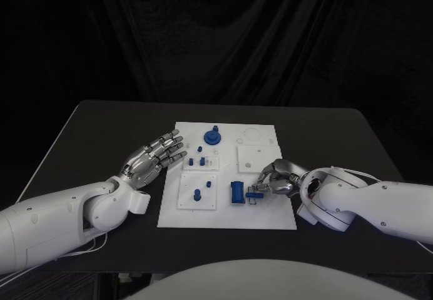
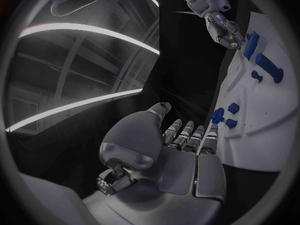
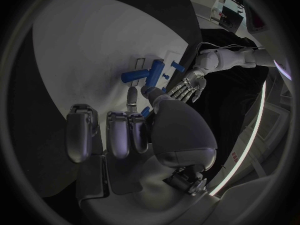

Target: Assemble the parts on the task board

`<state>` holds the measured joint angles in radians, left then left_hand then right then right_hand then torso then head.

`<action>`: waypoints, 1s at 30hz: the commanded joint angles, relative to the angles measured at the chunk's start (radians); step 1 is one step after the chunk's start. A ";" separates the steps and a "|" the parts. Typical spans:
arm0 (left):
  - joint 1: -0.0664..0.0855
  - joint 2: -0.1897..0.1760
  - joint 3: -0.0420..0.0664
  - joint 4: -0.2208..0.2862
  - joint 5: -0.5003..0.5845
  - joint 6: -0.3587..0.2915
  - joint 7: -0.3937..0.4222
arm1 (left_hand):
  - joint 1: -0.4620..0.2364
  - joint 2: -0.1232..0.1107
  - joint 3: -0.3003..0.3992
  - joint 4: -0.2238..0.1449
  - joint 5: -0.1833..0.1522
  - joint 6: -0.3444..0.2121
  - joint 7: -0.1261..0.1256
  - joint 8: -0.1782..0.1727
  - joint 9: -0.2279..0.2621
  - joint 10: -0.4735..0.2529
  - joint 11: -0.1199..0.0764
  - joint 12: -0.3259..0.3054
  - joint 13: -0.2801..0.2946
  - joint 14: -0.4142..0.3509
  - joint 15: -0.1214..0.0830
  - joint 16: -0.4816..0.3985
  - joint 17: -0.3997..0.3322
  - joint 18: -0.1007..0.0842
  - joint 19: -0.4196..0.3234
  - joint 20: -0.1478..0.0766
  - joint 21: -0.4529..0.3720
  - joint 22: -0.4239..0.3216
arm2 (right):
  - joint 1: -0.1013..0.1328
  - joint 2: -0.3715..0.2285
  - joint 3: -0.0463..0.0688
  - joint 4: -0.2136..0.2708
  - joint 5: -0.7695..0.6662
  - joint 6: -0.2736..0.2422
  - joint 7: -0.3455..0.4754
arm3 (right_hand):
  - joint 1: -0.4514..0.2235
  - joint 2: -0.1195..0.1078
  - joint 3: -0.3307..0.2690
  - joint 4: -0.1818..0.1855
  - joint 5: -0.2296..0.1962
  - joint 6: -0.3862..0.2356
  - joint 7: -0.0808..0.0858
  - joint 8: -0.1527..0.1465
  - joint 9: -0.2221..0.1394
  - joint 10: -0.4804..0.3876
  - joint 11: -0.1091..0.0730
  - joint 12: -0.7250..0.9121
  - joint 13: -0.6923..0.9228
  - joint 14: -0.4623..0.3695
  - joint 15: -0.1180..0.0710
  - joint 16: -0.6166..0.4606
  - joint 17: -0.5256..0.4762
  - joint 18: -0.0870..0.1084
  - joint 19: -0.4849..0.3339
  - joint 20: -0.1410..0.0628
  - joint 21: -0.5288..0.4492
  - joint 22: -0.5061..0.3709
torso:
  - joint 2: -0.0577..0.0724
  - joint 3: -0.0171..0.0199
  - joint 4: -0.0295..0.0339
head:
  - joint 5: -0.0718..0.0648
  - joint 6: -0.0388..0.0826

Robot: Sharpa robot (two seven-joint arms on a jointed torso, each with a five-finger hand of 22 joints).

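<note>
Black table under a dark curtained backdrop.

At far left, left hand flat above the table just beside the task board, fingers spread and straight, pointing toward the board's far side, holding nothing. Seen from the left wrist view, same hand with fingers side by side and stretched out, their tips near the board's edge.

In the middle, white task board lying lengthwise away from the robot. Near its far edge, a round blue part lying flat. Below that, a group of small blue pegs on a raised white block. Nearer the robot, another white block with small blue parts. To the right of it, a long blue block, long axis running roughly near-to-far.

At right, right hand over the board's right side, fingers curled down onto a small blue piece just beside the long block; cannot tell from the head view whether gripped or merely touched. Right wrist view closer: fingers reaching down beside blue parts on the board, contact hidden by the palm.
</note>
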<state>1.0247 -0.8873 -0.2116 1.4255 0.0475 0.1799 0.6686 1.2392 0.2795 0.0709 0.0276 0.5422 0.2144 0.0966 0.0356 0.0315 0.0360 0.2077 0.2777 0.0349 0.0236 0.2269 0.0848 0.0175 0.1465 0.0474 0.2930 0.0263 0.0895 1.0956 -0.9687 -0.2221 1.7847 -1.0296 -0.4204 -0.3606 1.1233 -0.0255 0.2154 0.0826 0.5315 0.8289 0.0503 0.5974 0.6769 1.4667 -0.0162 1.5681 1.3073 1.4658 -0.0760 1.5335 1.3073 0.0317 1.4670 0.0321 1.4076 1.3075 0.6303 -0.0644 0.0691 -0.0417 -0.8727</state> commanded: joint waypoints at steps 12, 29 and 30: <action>-0.003 -0.002 0.001 0.001 -0.001 0.017 0.009 | -0.007 -0.001 0.005 0.002 0.007 -0.003 0.007 0.006 0.001 -0.001 0.006 0.004 0.002 -0.003 0.004 0.004 0.001 -0.016 0.007 -0.002 0.005 -0.001 | 0.001 -0.039 -0.004 0.045 -0.159 -0.067 0.140 | -0.010 -0.017 -0.039 0.019 -0.158 -0.095 0.064 -0.150 -0.143 0.104 0.053 0.003 0.263 0.085 0.040 0.001 0.163 0.012 0.034 0.034 -0.007 0.204 | 0.000 0.0001 0.0001 | 0.002 0.000; -0.004 -0.003 0.001 0.000 -0.001 0.018 0.010 | -0.008 0.000 0.009 0.001 0.007 -0.003 0.007 0.006 0.001 -0.002 0.006 0.004 0.002 -0.003 0.004 0.005 0.001 -0.016 0.007 -0.002 0.005 -0.002 | -0.008 -0.067 -0.014 0.105 -0.451 -0.026 0.076 | 0.109 -0.046 0.012 -0.096 -0.002 -0.047 0.078 -0.234 -0.264 0.104 0.066 0.003 0.263 0.089 0.054 0.011 0.187 0.009 0.038 0.050 0.010 0.209 | 0.001 0.0005 -0.0003 | -0.003 0.000; -0.004 -0.003 0.001 0.000 -0.001 0.018 0.010 | -0.008 0.000 0.009 0.001 0.007 -0.003 0.007 0.006 0.001 -0.002 0.006 0.004 0.002 -0.003 0.004 0.005 0.001 -0.016 0.007 -0.002 0.005 -0.002 | -0.010 -0.066 -0.014 0.105 -0.457 -0.024 0.071 | 0.113 -0.046 0.014 -0.100 -0.003 -0.044 0.078 -0.235 -0.266 0.104 0.066 0.003 0.263 0.089 0.054 0.011 0.187 0.009 0.038 0.050 0.010 0.209 | 0.001 0.0004 0.0000 | -0.003 0.000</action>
<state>1.0223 -0.8914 -0.2116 1.4251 0.0475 0.1818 0.6679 1.2392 0.2795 0.0737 0.0304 0.5422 0.2144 0.0966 0.0356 0.0314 0.0361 0.2077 0.2777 0.0349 0.0236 0.2269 0.0848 0.0175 0.1465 0.0474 0.2930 0.0263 0.0895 1.0897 -1.0356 -0.2360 1.8869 -1.4017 -0.4584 -0.2501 1.2284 -0.0708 0.2302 -0.0121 0.5339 0.7764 0.1284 0.3668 0.4124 1.4665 0.0450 1.5681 1.3073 1.4667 -0.0284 1.5381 1.3073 0.0316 1.4669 0.0752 1.4123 1.3075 0.6305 -0.0641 0.0688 -0.0448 -0.8727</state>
